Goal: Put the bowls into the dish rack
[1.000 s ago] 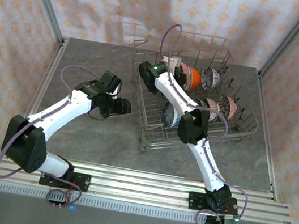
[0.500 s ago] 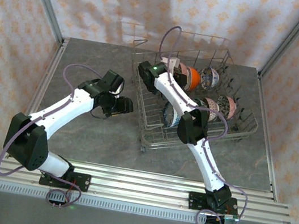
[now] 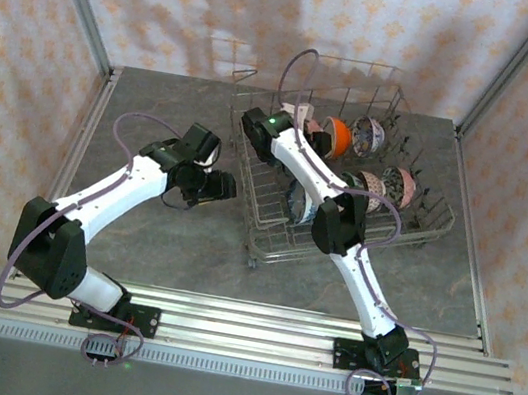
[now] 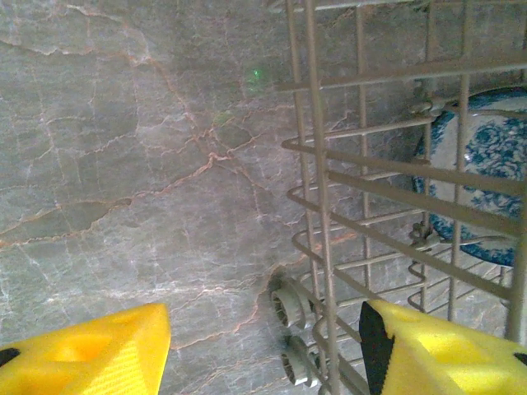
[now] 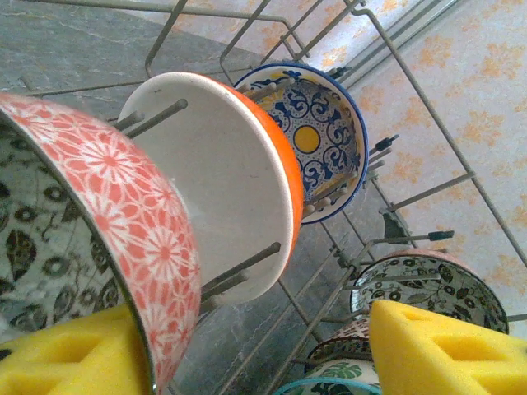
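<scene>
Bowls on edge between tines in the rack, far-right part of the bench. Right gripper inside the rack's far-left corner, yellow pads wide apart, clamped on nothing; rim of the pink bowl between them, close beside one pad, well clear of the other. Just behind that, leaning on the same tines: orange bowl, plain white inside, then blue bowl with a yellow centre; leaf-print bowl further along the right side. Left gripper likewise apart and empty, low over bare bench just outside the rack's left side, a blue-white bowl behind the wires. Glazed ceramic by the look: rigid, probably light enough for one gripper, slick, prone to chipping against steel or a neighbour. Best taken across the rim, one pad inside, one outside, then lowered gently between tines. Thin grey wire grid, upright tines, small rollers at the foot; grey marbled bench, matte.
</scene>
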